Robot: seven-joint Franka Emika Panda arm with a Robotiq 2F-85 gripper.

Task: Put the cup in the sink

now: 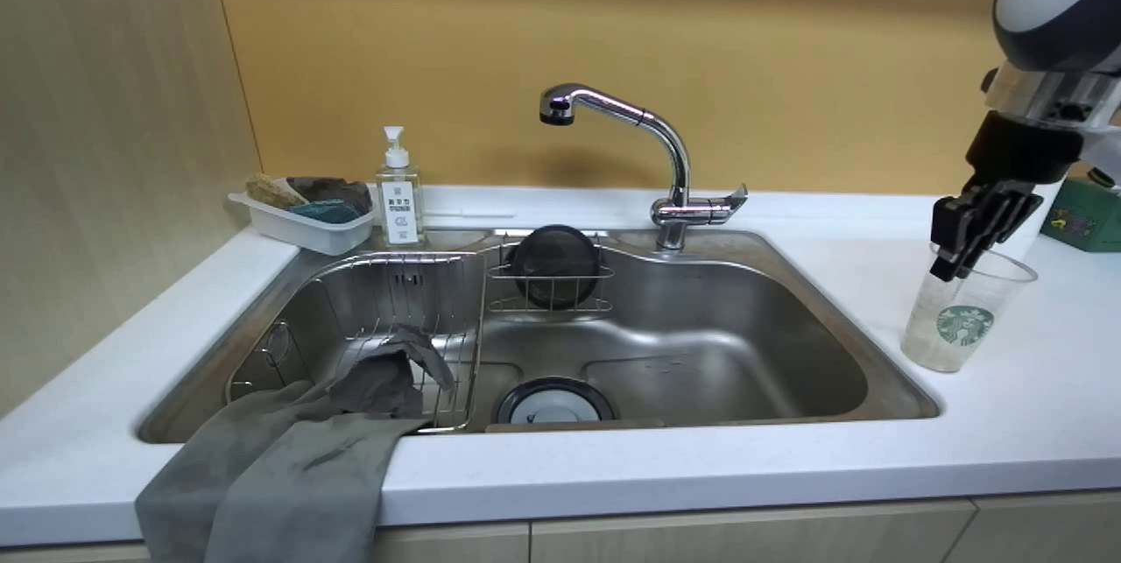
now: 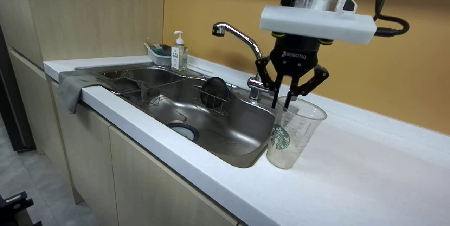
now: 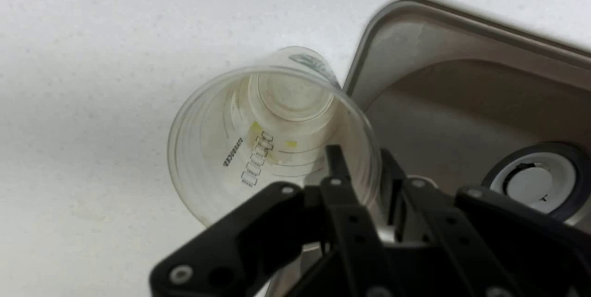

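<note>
The clear tapered cup (image 1: 946, 335) with a green logo stands on the white counter beside the sink's edge, mouth up. It shows in an exterior view (image 2: 293, 138) and in the wrist view (image 3: 277, 103). The steel sink (image 1: 701, 375) shows in an exterior view (image 2: 242, 141) and in the wrist view (image 3: 425, 43). My gripper (image 1: 950, 270) points down at the cup's rim, also in an exterior view (image 2: 280, 106). In the wrist view my gripper (image 3: 364, 160) straddles the rim, one finger inside and one outside. A gap shows between the fingers, so it is partly open.
A chrome faucet (image 1: 679, 160) rises behind the sink. A wire rack (image 1: 552, 278) holds a black round item. A grey cloth (image 1: 306, 475) hangs over the front left edge. A soap bottle (image 1: 401, 204) and sponge tray (image 1: 315, 230) stand at the back left.
</note>
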